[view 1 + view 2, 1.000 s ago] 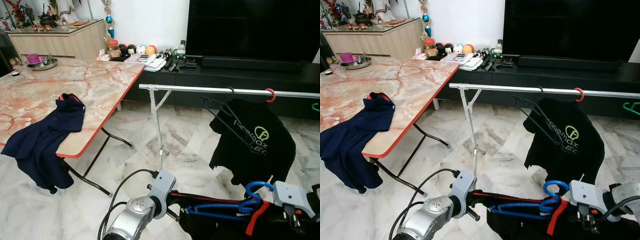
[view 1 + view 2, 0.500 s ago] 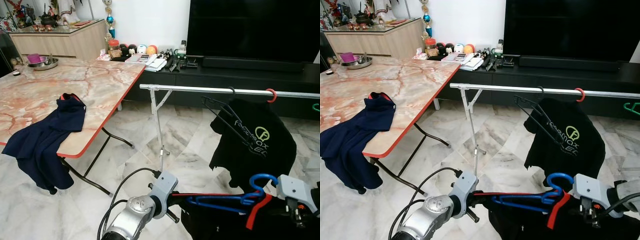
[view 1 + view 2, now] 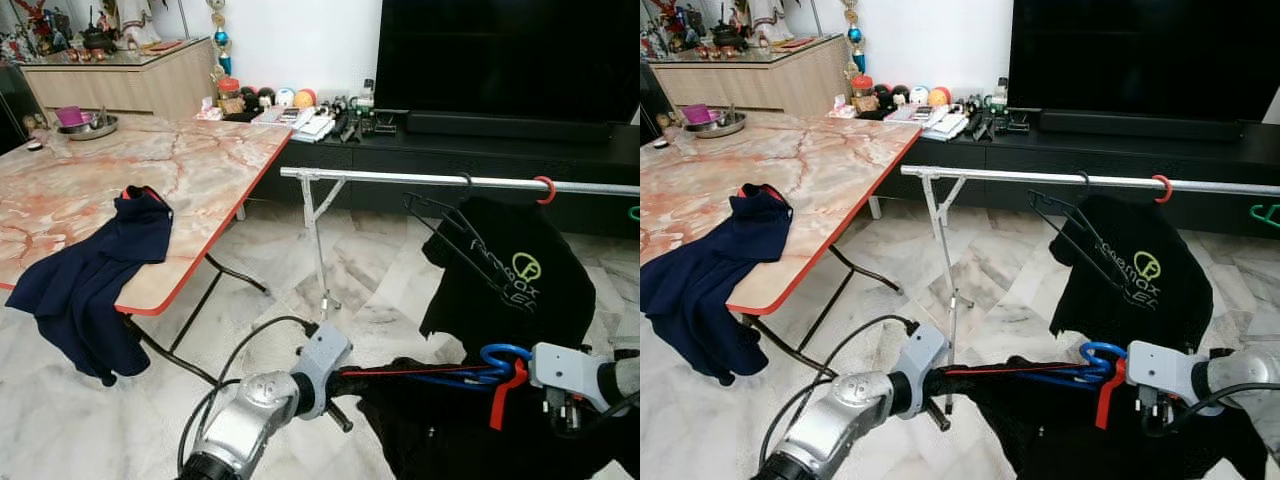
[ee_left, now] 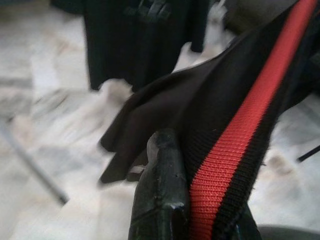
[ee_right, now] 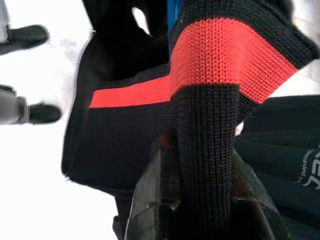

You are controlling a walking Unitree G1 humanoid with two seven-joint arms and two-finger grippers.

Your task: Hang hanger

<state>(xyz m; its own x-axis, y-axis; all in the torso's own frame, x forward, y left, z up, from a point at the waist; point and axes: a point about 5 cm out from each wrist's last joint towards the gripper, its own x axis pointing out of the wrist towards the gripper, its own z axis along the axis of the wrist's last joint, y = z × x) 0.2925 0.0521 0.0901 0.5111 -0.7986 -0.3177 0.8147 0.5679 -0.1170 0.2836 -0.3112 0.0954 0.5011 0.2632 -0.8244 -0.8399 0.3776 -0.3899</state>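
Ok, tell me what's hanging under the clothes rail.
Under the silver rail hang an empty black hanger and a black T-shirt with a green logo. The shirt covers its own hanger, apart from a red hook over the rail.

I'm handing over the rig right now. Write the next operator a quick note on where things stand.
Left gripper: shut on the black shirt with red trim.
Right gripper: shut on the same shirt's collar, beside the blue plastic hanger.
Silver clothes rail: ahead, above the hanger; a black printed T-shirt already hangs there.
Under way: shirt is going onto the hanger.
Left: hook the hanger over the rail.
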